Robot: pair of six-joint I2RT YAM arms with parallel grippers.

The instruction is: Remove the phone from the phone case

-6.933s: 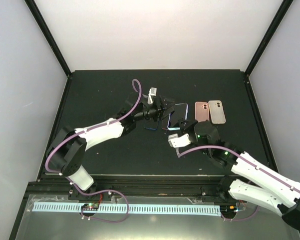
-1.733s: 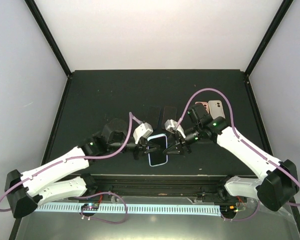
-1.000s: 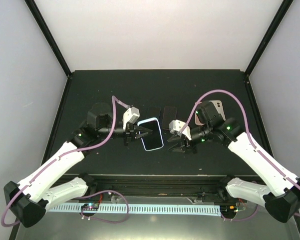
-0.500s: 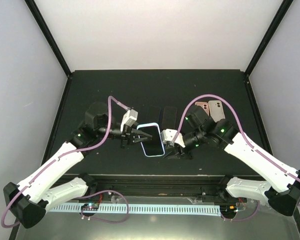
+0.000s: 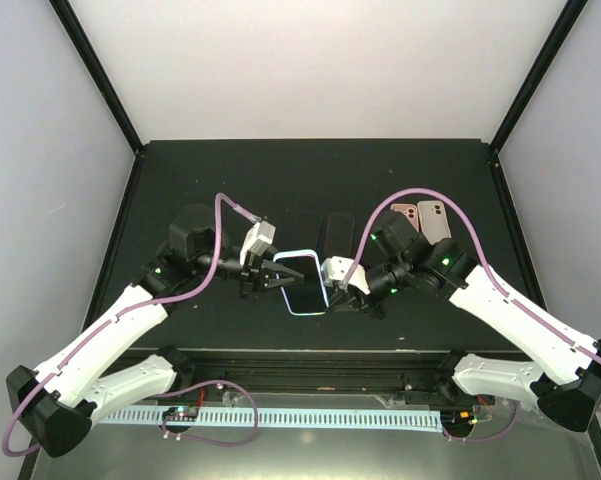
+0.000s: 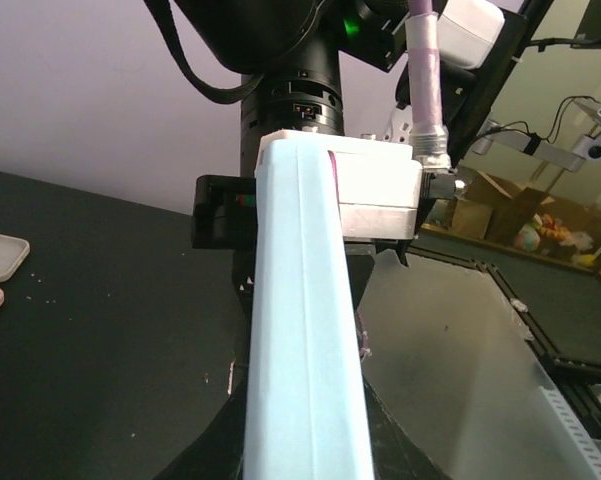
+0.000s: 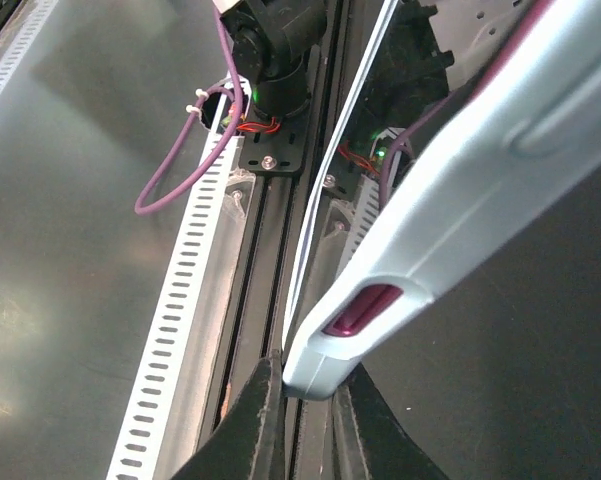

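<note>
- Between the two grippers, held clear of the dark table (image 5: 200, 170), is the phone (image 5: 302, 280). Its black screen faces up, and the pale blue phone case (image 5: 302, 312) runs round its whole rim.
- To my eye the phone sits fully inside the case.
- The left gripper (image 5: 277, 278) reaches in from the phone's left side and is clamped on that long edge of the phone case.
- From the left wrist camera, the blue edge runs straight away from the lens and hides the fingertips.
- The right gripper (image 5: 332, 291) comes in from the opposite side, at the near right corner of the phone.
- Its wrist camera shows the two dark fingers (image 7: 260, 410) pinched tight on a corner of the case. A maroon side button (image 7: 362, 305) lies just beside them.
- From that camera the case slants up and away from the fingers.
- Beyond the phone, on the far side of both grippers, two dark slabs (image 5: 310, 227) lie flat on the table, side by side. I cannot tell whether they are phones or cases.
- Behind the right gripper's wrist a pink case (image 5: 404, 212) and a pale case (image 5: 436, 216) lie next to each other. The arm and its purple cable (image 5: 380, 215) partly cover them.
</note>
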